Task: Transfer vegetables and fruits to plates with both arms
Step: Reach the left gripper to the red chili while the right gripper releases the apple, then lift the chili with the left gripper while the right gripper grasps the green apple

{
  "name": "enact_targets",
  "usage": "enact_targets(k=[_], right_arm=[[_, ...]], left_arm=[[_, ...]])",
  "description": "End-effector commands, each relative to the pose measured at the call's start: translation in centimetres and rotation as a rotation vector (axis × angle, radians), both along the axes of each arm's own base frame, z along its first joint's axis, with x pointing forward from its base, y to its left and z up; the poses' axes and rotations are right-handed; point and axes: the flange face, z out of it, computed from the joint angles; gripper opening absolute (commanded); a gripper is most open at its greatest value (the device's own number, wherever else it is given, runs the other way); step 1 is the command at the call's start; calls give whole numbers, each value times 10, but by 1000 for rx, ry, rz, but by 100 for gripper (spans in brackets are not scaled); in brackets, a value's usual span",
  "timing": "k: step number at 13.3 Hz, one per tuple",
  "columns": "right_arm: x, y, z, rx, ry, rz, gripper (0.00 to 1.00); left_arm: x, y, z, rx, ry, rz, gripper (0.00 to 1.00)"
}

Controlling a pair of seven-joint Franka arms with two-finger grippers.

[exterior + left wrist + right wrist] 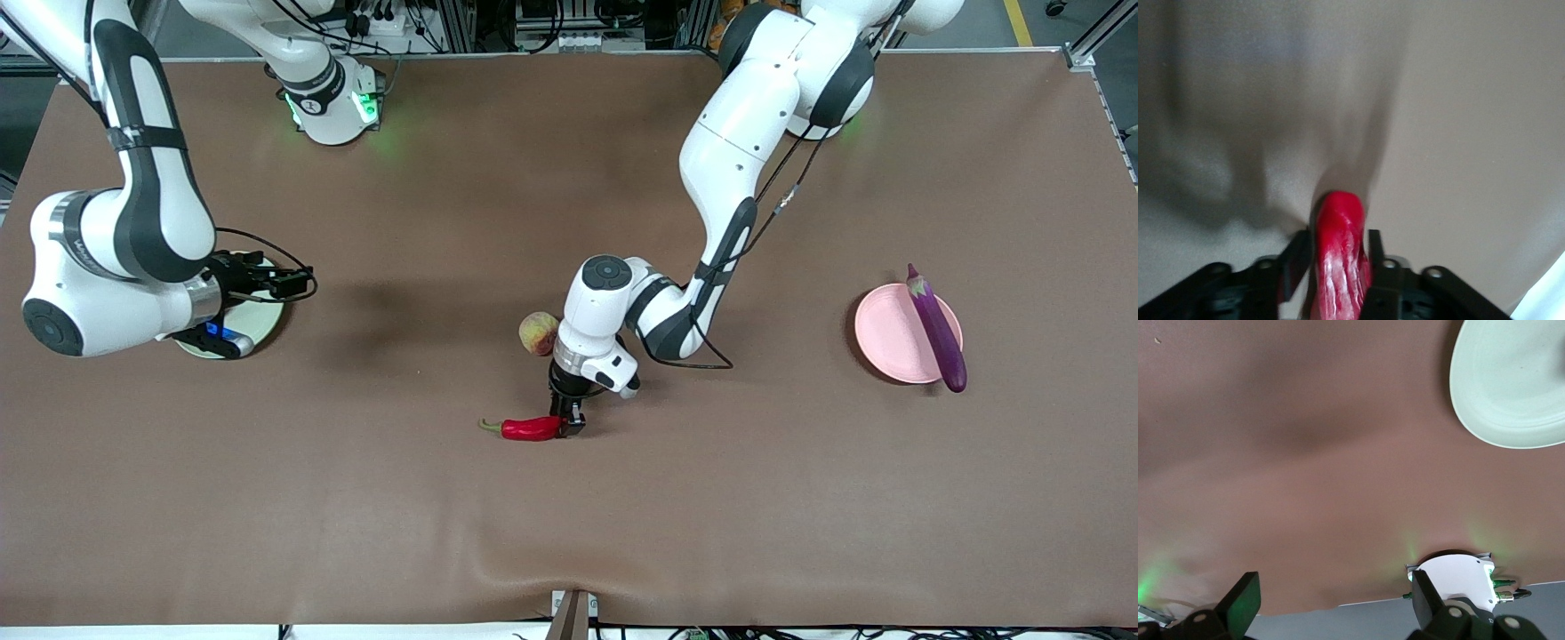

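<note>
My left gripper is down at the table's middle, closing around the blunt end of the red chili pepper, which lies on the brown table. In the left wrist view the chili sits between the gripper's fingers. The peach-like fruit lies beside the left wrist, farther from the camera than the chili. The purple eggplant lies across the pink plate. My right gripper is open and empty over the pale green plate, whose visible part is bare. The pomegranate-like fruit is out of view.
The brown mat covers the whole table. The right arm's base, lit green, stands at the table's edge farthest from the camera and also shows in the right wrist view. A small bracket sits at the table's near edge.
</note>
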Motion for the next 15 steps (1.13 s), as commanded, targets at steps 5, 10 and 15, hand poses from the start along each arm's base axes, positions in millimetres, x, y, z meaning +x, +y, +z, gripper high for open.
enact_targets(k=[5, 10, 15], right_arm=[[3, 59, 6, 14, 5, -131, 100], [1, 174, -4, -89, -53, -286, 100], [3, 288, -67, -207, -186, -661, 100]], left_arm=[[15, -1, 68, -19, -32, 70, 0], [46, 51, 149, 90, 97, 119, 0], [64, 132, 162, 315, 310, -123, 0]])
